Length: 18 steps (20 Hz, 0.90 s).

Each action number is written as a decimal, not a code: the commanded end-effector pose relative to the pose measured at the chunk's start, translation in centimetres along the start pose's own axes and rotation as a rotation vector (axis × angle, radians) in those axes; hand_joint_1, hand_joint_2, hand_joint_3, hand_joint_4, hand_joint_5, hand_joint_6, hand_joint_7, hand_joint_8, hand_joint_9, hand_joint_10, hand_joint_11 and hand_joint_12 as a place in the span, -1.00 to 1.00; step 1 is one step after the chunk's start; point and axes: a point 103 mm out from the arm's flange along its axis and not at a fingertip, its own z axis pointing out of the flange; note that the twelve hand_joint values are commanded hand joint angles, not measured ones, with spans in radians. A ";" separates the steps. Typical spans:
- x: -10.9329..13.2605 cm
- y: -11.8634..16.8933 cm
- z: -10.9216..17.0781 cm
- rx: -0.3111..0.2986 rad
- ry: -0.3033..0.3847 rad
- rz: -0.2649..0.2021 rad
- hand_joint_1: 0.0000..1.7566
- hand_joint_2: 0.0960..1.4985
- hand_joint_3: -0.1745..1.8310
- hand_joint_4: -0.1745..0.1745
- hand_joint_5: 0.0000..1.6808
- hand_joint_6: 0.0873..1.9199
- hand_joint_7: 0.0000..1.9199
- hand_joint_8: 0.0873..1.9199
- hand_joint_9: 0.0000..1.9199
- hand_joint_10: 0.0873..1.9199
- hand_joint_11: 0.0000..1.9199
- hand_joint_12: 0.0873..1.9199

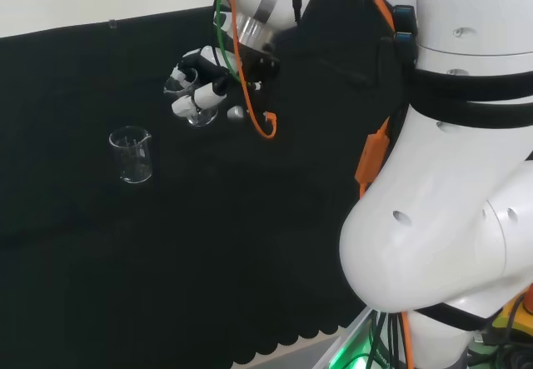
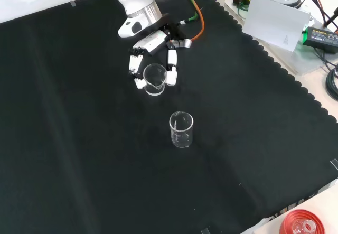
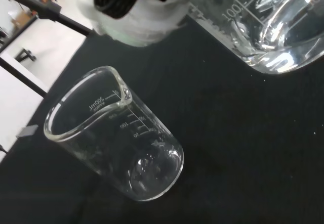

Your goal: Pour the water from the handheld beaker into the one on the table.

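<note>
Glass handheld beaker, w/ the hand's fingers curling round it, is hanging upright near the table beaker standing on black cloth; pouring well is calling for spout over rim, slow tilt.

The arm stands tall at the right of the head view, its wrist reaching toward the upper middle. In the front view, the hand comes down from the top, left of centre, fingers and thumb curled round a beaker.
</note>
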 end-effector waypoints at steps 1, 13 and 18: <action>2.1 0.0 0.3 0.035 -0.091 0.005 0.61 0.40 -1.00 -0.73 0.29 -0.22 0.32 -0.48 0.31 -0.23 -0.13 -0.10; 4.4 -0.2 1.9 0.137 -0.251 0.007 0.61 0.40 -1.00 -0.73 0.29 -0.21 0.31 -0.48 0.31 -0.23 -0.14 -0.10; 5.5 -0.1 2.5 0.154 -0.296 0.002 0.61 0.40 -1.00 -0.72 0.29 -0.21 0.31 -0.47 0.31 -0.23 -0.14 -0.10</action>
